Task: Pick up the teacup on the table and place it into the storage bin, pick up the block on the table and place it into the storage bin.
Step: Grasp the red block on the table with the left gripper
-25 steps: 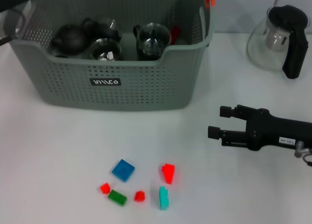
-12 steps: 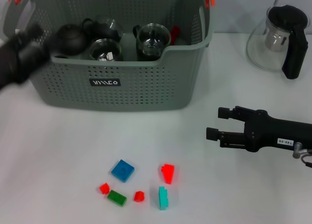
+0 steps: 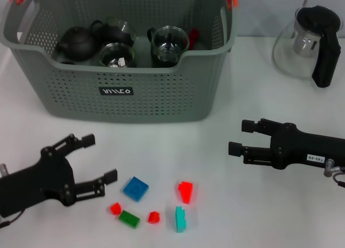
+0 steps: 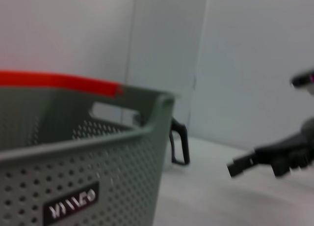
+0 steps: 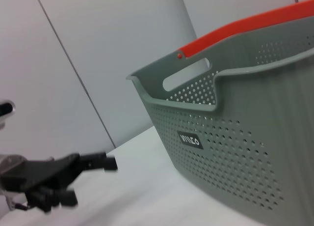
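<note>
A: What's changed for us? Nearest first.

B: Our left hand [image 3: 91, 160] is down at the near-left of the desk [image 3: 48, 132] now — half a sec ago it was up by the storage bin's left end. Fingers spread, nothing in them. So we judge the teacup part done, blocks next.

A: Blocks where?

B: Loose cluster at the near edge, just right of that hand: blue block [image 3: 136, 188] closest to it, then small red bit [image 3: 115, 208], green block [image 3: 129, 219], another red bit [image 3: 154, 217], teal block [image 3: 181, 218], red block [image 3: 186, 191]. All apart from each other, none touched yet.

A: Room to move?

B: Blue one has bare desk round it — OK approach. Red bits and green sit close together, tighter pick, prob. Right hand [image 3: 238, 136] hangs mid-right, open, empty, hardly shifted, well clear of the cluster.

A: And farther back?

B: Storage bin [image 3: 135, 97] across the far desk, near wall dipped at the handle cut; dark teapot [image 3: 78, 41] and glass cups [image 3: 169, 43] inside. Glass teapot [image 3: 310, 43] far right, well clear.
</note>
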`<state>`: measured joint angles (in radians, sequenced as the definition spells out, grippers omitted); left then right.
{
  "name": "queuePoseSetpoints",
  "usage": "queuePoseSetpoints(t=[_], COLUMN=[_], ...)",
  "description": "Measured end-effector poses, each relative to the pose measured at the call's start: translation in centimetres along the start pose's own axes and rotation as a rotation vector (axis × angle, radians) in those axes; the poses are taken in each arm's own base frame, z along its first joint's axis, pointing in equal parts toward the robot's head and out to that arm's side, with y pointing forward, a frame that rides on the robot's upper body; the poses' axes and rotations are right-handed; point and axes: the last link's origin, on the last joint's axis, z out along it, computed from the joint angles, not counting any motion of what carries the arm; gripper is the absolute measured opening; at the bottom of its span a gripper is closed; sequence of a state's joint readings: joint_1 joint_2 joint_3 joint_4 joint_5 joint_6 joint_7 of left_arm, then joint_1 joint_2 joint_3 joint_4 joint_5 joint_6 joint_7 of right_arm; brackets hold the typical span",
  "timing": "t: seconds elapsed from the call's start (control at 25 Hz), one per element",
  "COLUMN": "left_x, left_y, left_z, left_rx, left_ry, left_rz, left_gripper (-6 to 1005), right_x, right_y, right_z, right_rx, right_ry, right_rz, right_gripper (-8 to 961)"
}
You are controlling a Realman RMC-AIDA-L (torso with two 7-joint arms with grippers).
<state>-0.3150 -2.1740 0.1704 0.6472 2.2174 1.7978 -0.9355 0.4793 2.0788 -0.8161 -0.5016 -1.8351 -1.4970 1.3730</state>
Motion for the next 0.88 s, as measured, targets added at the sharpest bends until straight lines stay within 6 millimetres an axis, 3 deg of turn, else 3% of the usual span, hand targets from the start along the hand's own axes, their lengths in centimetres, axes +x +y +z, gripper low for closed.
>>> queuePoseSetpoints(t=[0.52,0.88], left_x=[-2.9,-4.2], left_y=[0.4,0.5], left_z=[0.6,0.5], left_rx=[-0.032,0.002], left_ry=[-0.167,-0.209], left_rz=[0.155,0.198], left_gripper=[933,839], right_x=[-0.2,-0.2], right_y=[0.0,0.0], right_z=[0.5,0.5], right_rx=[0.0,0.002], right_ry=[-0.004,-0.004], right_rz=[-0.002,0.009], right_gripper=[927,927])
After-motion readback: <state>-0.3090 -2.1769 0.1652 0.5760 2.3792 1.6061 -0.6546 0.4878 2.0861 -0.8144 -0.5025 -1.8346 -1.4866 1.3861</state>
